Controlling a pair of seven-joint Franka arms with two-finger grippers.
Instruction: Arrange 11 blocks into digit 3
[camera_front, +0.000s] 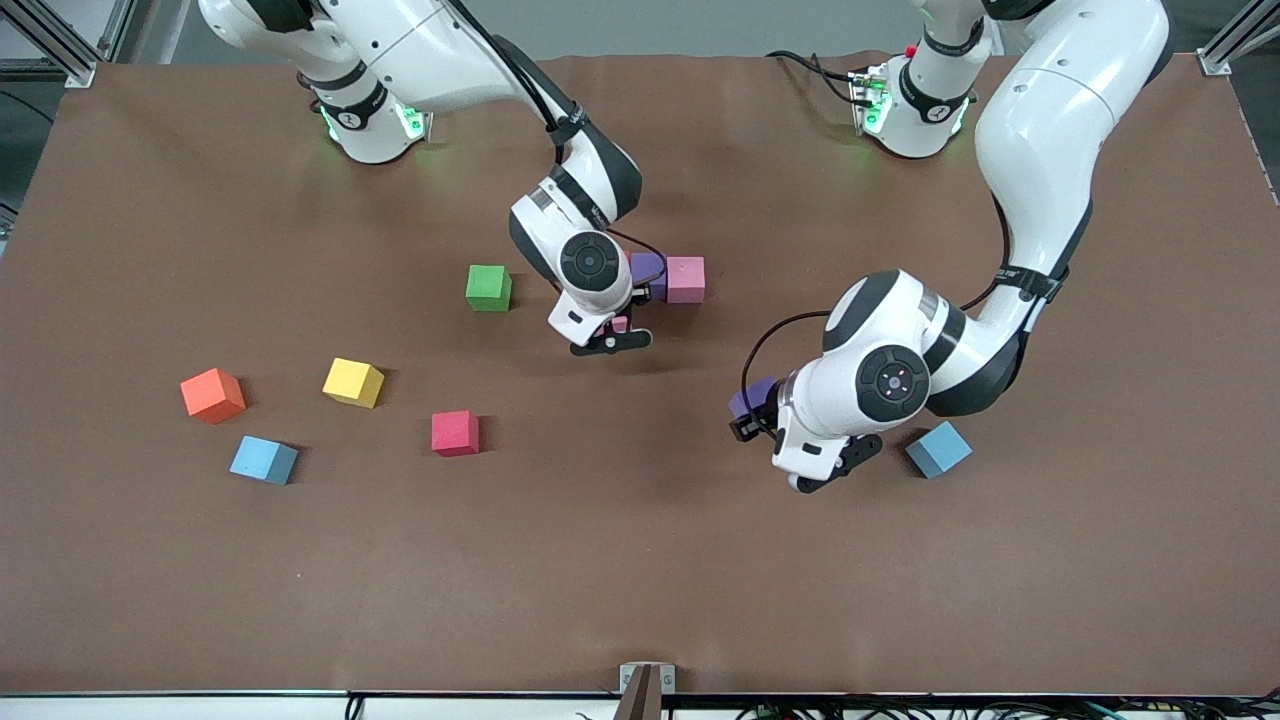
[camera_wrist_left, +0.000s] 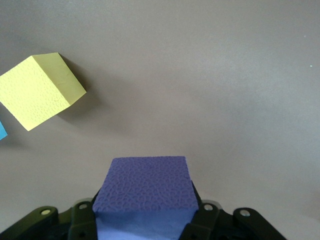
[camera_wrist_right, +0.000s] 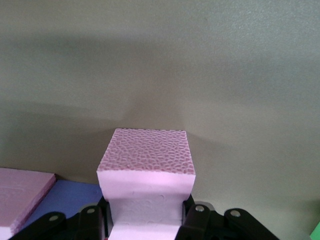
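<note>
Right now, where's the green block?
In the front view the green block sits on the table beside the right gripper, toward the right arm's end, farther from the camera than the red block.

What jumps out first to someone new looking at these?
Both arms carry a block: the left end effector is shut on a purple block over bare table beside a light blue block, and the right end effector is shut on a pink block by a purple and pink pair mid-table. Loose blocks, the orange cube among them, lie scattered toward the right arm's end.
</note>
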